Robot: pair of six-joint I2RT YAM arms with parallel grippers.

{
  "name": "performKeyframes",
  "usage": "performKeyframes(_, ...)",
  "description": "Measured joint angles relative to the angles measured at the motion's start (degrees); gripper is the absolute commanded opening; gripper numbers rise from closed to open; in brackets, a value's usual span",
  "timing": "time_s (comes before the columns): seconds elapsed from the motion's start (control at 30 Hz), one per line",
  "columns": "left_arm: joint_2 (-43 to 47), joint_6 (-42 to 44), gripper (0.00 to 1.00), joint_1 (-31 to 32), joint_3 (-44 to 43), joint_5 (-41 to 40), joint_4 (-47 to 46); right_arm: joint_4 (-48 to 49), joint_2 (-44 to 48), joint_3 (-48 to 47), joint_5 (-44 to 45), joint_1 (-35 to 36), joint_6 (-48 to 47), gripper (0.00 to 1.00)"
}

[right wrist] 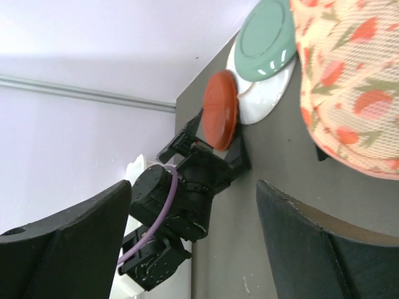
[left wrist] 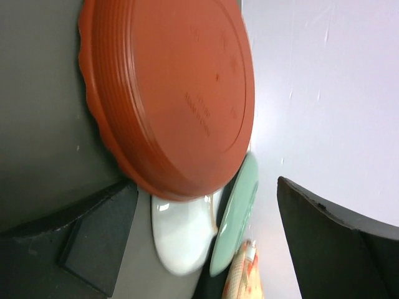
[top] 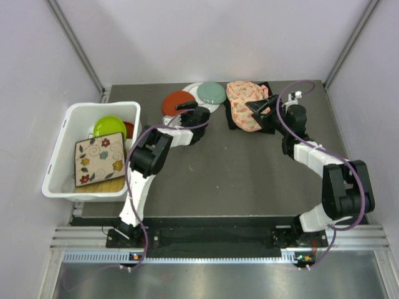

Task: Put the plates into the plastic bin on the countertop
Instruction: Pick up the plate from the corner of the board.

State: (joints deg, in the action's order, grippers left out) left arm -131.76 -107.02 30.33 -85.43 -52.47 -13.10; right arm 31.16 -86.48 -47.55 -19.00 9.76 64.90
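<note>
The red plate [top: 174,100] lies on the countertop [top: 237,168] by the far wall, overlapping a white plate [top: 191,90] that bears a pale green plate [top: 212,93]; the left gripper [top: 189,109], jaws spread wide, sits just beside it; the right gripper [top: 262,107], also spread, hangs at the pink floral fabric [top: 242,109]; the plastic bin [top: 59,143], far left, holds a floral square plate [top: 98,161] and a lime plate [top: 110,126].

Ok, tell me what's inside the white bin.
The white bin holds a floral square plate on top, a lime plate and a red plate's edge beyond it, a yellow woven plate peeking out beneath. Anything else underneath is covered.
</note>
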Motion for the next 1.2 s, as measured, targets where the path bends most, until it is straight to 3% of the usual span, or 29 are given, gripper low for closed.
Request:
performKeyframes(0.17, -2.38, -0.76, 0.99, -0.52, -2.93, -4.48, 0.39, -2.14, 0.13, 0.0, -1.18, -2.56, -0.85, 0.81)
performKeyframes(0.23, -3.06, -0.26, 0.93, -0.92, -3.52, -5.86, -0.26, -2.54, 0.11, -0.02, -1.73, -3.17, -1.14, 0.81)
performKeyframes(0.33, -3.54, 2.84, 0.76, -1.73, -3.48, -7.32, -1.53, -3.26, 0.11, -0.13, -2.1, -3.58, -1.79, 0.81)
performKeyframes(0.37, -3.72, 3.87, 0.66, -1.95, -3.28, -7.58, -2.27, -3.41, 0.07, -0.13, -2.14, -3.63, -1.9, 0.81)
performKeyframes(0.47, -3.76, 8.15, 0.52, -2.56, -0.9, -8.52, -5.46, -3.56, -0.07, -0.13, -2.29, -3.63, -1.97, 0.81)
performKeyframes(0.57, -3.61, 12.9, 0.33, -2.82, 2.73, -8.94, -10.84, -3.58, -0.42, -0.13, -2.4, -3.65, -1.99, 0.81)
performKeyframes(0.6, -3.58, 14.25, 0.22, -2.82, 3.96, -8.87, -13.05, -3.65, -0.44, -0.13, -2.45, -3.65, -1.99, 0.81)
performKeyframes(0.73, -1.81, 19.54, 0.0, -2.67, 8.72, -8.02, -24.79, -3.76, -0.44, -0.11, -2.73, -3.67, -2.27, 0.81)
performKeyframes(0.97, 2.84, 37.33, 0.0, -1.46, 15.58, -2.1, -38.82, -4.55, 1.18, 1.29, -2.69, -3.67, -2.64, 0.81)
performKeyframes(1.2, 9.46, 48.76, 0.0, -0.15, 19.45, 9.46, -42.32, -6.97, 7.69, 5.18, -1.84, -3.67, -3.58, 0.82)
